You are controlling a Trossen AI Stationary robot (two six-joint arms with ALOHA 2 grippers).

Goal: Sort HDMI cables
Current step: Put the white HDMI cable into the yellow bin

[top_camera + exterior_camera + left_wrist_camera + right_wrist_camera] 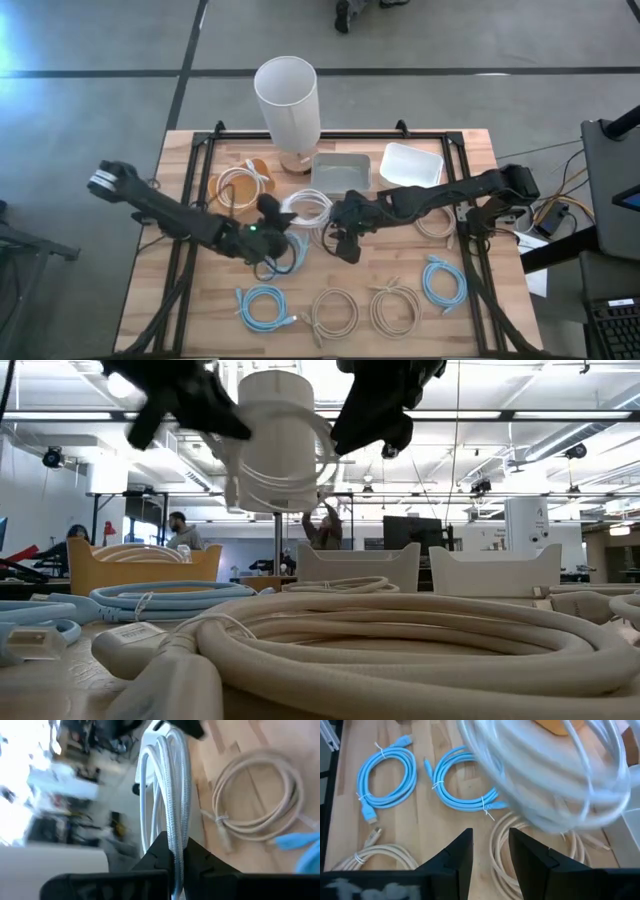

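My left gripper [272, 212] [176, 865] is above the middle of the table, shut on a white HDMI cable coil [310, 208] [167, 780] [285, 470]. My right gripper [345, 243] [490, 851] hovers open just right of that coil, which shows blurred past its fingers [555, 785]. Another white coil [240, 182] lies in the orange tray [262, 166]. Light blue coils [265, 305] [443, 280] [288, 250] and beige coils [335, 312] [397, 305] [435, 222] lie flat on the table. My left gripper pinches the white coil's rim [175, 837] between its two fingers, with several turns of cord bunched together. The fingers come roughly level from the table's left. The coil is lifted clear of the table and stands on edge beyond the fingers.
A tall white cylinder [288, 100] stands at the far edge, with a grey tray [340, 172] and a white tray [412, 163] to its right. A black frame [470, 200] runs along the table's sides. People stand in the room beyond [180, 530].
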